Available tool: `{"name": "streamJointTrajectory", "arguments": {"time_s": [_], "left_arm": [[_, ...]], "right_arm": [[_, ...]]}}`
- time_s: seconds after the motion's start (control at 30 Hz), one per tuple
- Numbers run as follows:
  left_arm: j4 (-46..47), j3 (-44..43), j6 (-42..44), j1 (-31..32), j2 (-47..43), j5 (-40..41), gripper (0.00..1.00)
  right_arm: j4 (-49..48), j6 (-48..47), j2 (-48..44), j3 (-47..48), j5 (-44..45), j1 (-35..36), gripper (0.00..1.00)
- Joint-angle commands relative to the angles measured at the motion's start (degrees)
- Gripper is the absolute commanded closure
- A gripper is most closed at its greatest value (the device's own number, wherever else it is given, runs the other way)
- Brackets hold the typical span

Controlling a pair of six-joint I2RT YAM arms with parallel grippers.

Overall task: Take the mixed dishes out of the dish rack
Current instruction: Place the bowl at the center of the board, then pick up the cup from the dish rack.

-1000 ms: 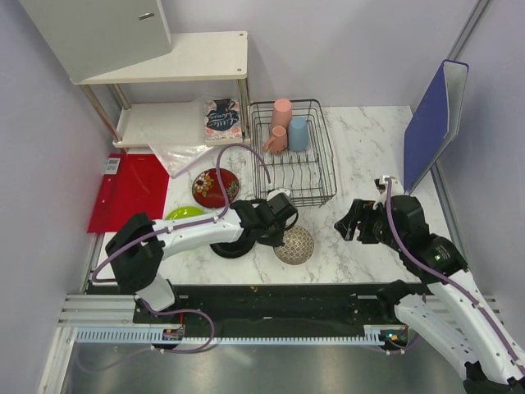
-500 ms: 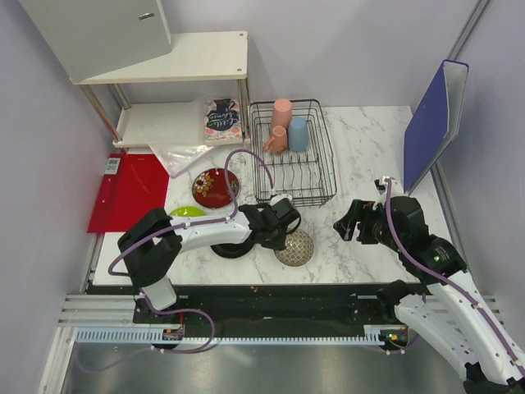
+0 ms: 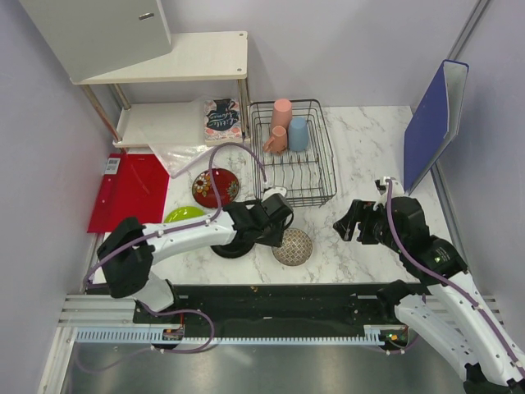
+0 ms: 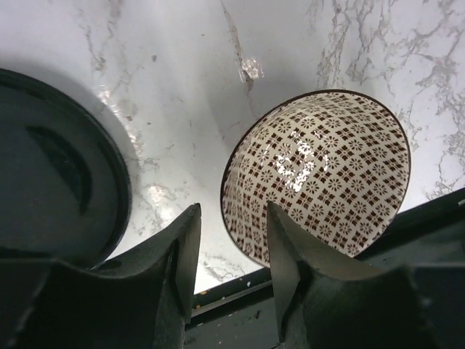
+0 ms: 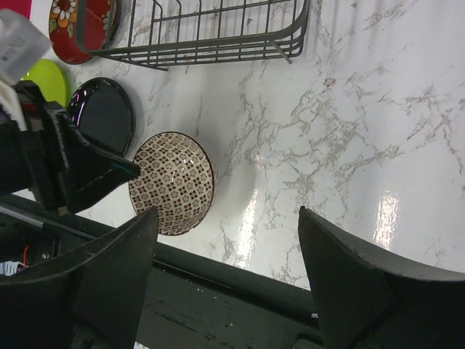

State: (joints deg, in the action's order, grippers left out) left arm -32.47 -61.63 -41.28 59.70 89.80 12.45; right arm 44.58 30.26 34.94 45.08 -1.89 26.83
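Cups [image 3: 297, 134] in dish rack [image 3: 300, 174], overhead only

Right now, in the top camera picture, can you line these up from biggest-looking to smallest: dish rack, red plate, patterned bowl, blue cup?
1. dish rack, by far the largest
2. red plate
3. patterned bowl, nearly the same as the plate, maybe slightly smaller
4. blue cup

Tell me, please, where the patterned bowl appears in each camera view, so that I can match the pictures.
Top external: the patterned bowl sits on the marble near the front edge, about the middle.
Left wrist: it fills the right half.
Right wrist: it is at the lower left.
Shared landmark: the glossy black plate lies close beside the bowl in all three views.
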Motion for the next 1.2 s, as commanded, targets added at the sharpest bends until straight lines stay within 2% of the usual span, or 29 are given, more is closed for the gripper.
{"name": "streamJointTrajectory", "arguments": {"time_s": [0.0, 0.17, 0.27, 0.4, 0.57, 0.6, 0.63, 0.67, 0.73, 0.83, 0.87, 0.9, 0.97, 1.07, 1.13, 1.17], "left_arm": [[-4.79, -1.39, 3.65, 0.15, -6.91, 5.47, 0.51], [-9.54, -4.46, 6.90, 0.24, -15.16, 11.27, 0.51], [-9.63, -5.70, 10.16, 0.24, -20.88, 15.83, 0.51], [-8.75, -6.49, 16.12, 0.24, -23.36, 22.08, 0.51], [-10.60, -8.86, 16.58, 0.24, -22.04, 27.35, 0.48], [-10.60, -8.69, 14.14, 0.15, -22.12, 28.85, 0.17], [-10.68, -7.47, 12.03, 0.06, -22.56, 30.51, 0.02], [-10.42, -6.76, 10.44, -0.11, -23.87, 31.57, 0.01], [-8.85, -5.01, 9.46, -0.46, -25.72, 30.01, 0.01], [-4.02, -2.20, 10.69, -0.46, -29.76, 25.97, 0.01], [-2.96, -1.31, 10.78, -0.46, -30.99, 24.66, 0.01], [-0.60, -0.52, 11.04, -0.46, -33.26, 24.03, 0.01], [1.78, 2.73, 11.22, -0.46, -36.00, 21.93, 0.01], [4.87, 6.16, 11.92, -0.46, -40.31, 18.94, 0.01], [5.40, 8.09, 12.10, -0.46, -42.33, 17.97, 0.01], [5.49, 8.62, 12.18, -0.46, -42.51, 17.61, 0.01]], "right_arm": [[-1.51, 0.33, -0.13, 0.27, 0.48, 0.15, 0.15], [-1.77, -0.46, 1.71, 2.55, 1.54, 0.15, 0.14], [-4.40, -0.99, 5.13, 3.96, 6.36, 0.24, 0.14], [-10.27, -2.57, 14.42, 5.54, 12.60, 0.24, 0.14], [-13.11, -4.06, 29.73, 17.83, 16.82, 2.60, 0.14], [-13.29, -4.77, 34.45, 20.29, 20.57, 3.48, 0.13], [-13.72, -5.47, 36.76, 24.57, 22.35, 4.28, 0.10], [-15.12, -6.26, 38.78, 26.36, 23.94, 4.98, 0.08], [-16.01, -6.88, 45.11, 31.87, 25.88, 4.81, 0.02], [-20.30, -3.20, 51.53, 35.86, 27.21, 3.24, 0.02], [-25.02, -2.32, 52.50, 35.78, 26.42, 1.66, 0.02], [-27.41, -1.01, 53.90, 35.52, 25.46, 0.95, 0.02], [-31.11, -0.02, 56.19, 36.39, 18.19, -2.11, 0.02], [-29.99, -6.34, 63.66, 44.20, 13.06, -3.10, 0.02], [-29.99, -8.19, 68.14, 48.23, 15.49, -3.01, 0.02], [-30.25, -8.03, 69.38, 49.22, 20.56, -3.10, 0.02]]}}
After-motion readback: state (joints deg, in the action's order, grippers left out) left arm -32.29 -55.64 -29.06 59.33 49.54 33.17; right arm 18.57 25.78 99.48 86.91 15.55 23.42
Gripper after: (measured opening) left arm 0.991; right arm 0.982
